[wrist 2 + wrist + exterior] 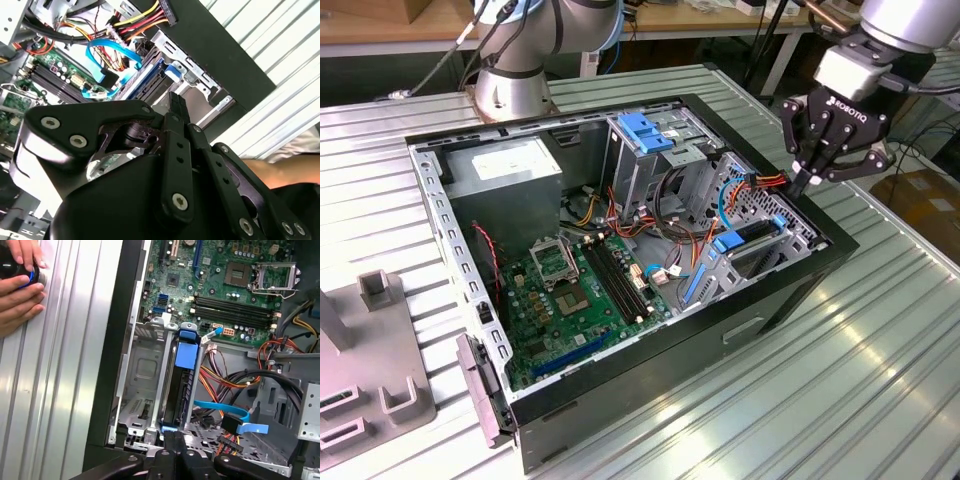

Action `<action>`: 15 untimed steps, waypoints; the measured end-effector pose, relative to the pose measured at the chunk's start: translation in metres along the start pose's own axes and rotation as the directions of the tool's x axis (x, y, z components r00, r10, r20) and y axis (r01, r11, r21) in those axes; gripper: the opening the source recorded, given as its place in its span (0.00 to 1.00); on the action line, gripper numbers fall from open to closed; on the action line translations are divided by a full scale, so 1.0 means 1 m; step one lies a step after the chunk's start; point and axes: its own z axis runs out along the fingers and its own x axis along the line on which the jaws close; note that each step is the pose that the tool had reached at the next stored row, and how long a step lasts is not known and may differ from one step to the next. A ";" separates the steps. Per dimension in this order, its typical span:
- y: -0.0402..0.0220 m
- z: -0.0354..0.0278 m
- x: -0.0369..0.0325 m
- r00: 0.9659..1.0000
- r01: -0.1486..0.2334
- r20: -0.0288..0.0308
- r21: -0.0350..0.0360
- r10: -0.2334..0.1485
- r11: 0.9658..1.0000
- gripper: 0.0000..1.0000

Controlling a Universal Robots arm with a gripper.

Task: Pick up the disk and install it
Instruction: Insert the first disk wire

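— Table (880, 340) first: what sits on it?
— It is ribbed metal, and an open black computer case (790, 295) lies on its side across the middle. The arm's base (510, 90) stands at the far edge, behind the case.
— Inside the case?
— A green motherboard (570, 290) lies toward the exterior view's left and near side. A grey metal box (505, 165) with a white sticker fills the far left corner. A metal drive cage (645, 150) with a blue tab stands at the far middle.
— And the disk?
— The disk (760, 236) stands on edge in a bay slot at the case's corner on the exterior view's right. The first wrist view shows its blue rails and an empty metal bay (142, 380) just beside it.
— Gripper?
— The gripper (807, 180) hangs over that corner, fingers pressed together with nothing between them. In the first wrist view its tip is right at the disk's end; whether they touch, I cannot tell.
— Anything smaller?
— A blue flat cable (220, 409) runs near the bay. A person's hand (17, 300) is over the table beyond the case wall, around a dark round object (12, 265).
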 end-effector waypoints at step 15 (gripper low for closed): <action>-0.0143 0.0053 0.0009 0.990 0.143 0.009 0.006 -0.143 0.990 0.11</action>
